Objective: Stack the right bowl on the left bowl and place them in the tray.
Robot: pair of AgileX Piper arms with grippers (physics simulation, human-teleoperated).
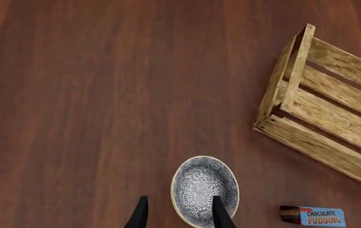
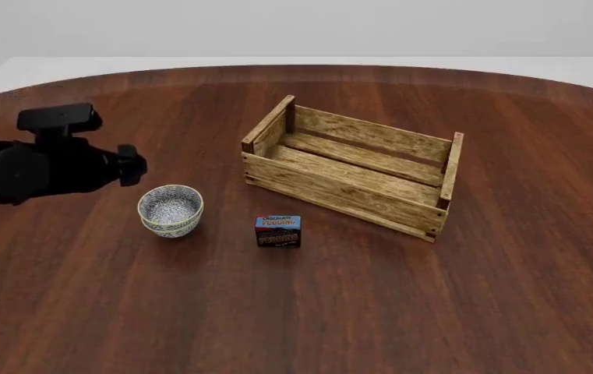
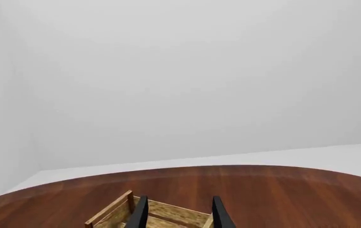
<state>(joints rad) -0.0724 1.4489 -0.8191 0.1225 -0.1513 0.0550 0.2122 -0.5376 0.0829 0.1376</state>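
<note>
The two speckled white bowls stand nested as one stack (image 2: 171,212) on the table, left of the tray (image 2: 340,193); two rims show one above the other. In the left wrist view only the upper bowl (image 1: 199,183) shows, from above. My left gripper (image 1: 180,199) is open and empty above the stack, with one finger (image 1: 220,213) over the bowl's inside and the other outside its rim. The left arm (image 2: 47,167) hovers just left of the bowls. My right gripper (image 3: 179,199) is open and empty, raised high and out of the front view. The wooden slat tray (image 1: 329,126) holds nothing.
A small dark chocolate pudding box (image 2: 277,231) stands between the bowls and the tray's near wall; it also shows in the left wrist view (image 1: 313,216). The tray's far end (image 3: 161,213) shows below the right gripper's fingers.
</note>
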